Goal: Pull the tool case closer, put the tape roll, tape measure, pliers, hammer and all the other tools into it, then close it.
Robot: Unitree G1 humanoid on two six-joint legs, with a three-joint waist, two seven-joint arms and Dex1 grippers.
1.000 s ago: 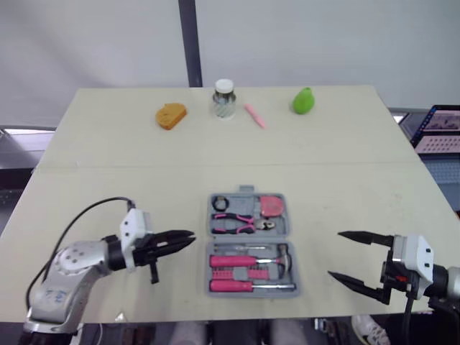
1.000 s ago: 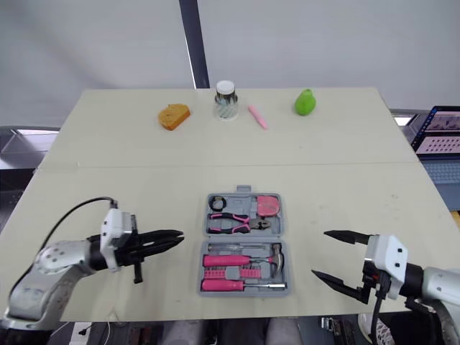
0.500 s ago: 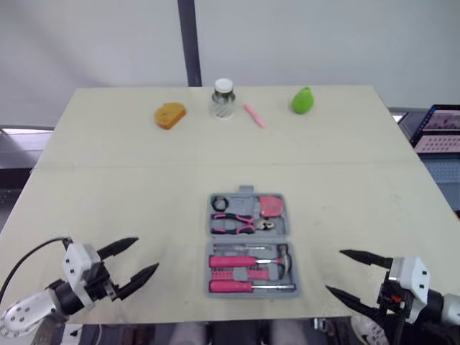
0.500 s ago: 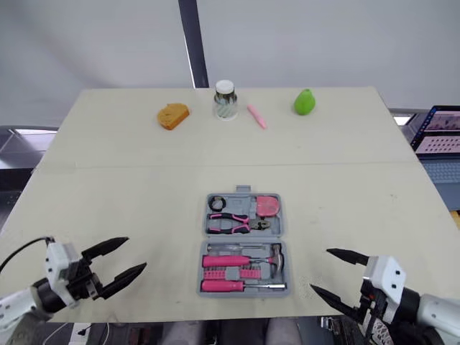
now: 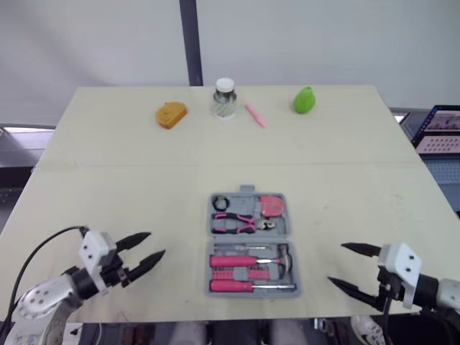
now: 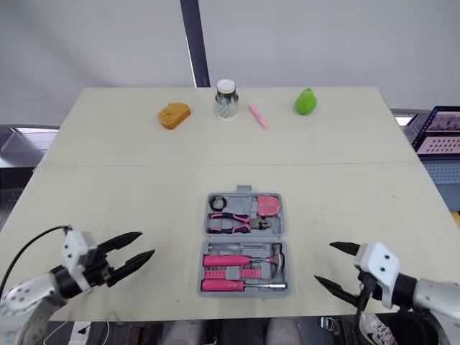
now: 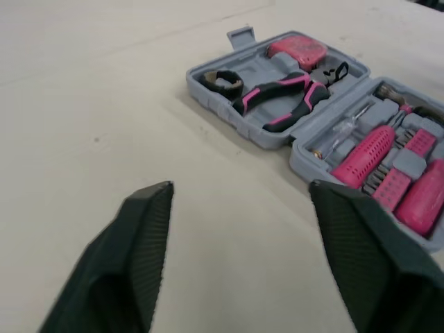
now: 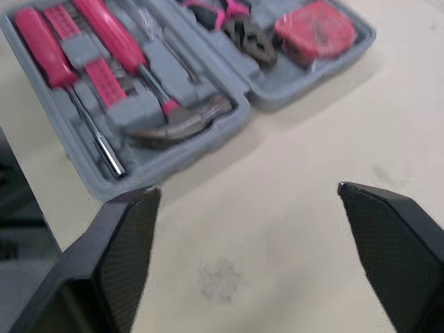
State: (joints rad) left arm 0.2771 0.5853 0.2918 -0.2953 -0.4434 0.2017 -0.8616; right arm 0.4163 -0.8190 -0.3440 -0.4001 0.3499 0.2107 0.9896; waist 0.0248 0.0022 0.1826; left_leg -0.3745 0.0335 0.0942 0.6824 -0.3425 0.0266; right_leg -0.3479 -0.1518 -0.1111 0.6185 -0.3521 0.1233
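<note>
While it lies open on the matte beige counter, the moulded grey plastic tool case holds pink-gripped pliers and a steel-headed hammer; left pincer and right pincer spread, empty.

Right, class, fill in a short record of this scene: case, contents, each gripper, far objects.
Case: grey plastic tool case, open, on beige table
Contents: black tape roll, pink tape measure, pink-handled pliers, hammer
Left gripper: open, empty, left of case
Right gripper: open, empty, right of case
Far edge: orange sponge, white-lidded glass jar, pink pen, green pear
</note>
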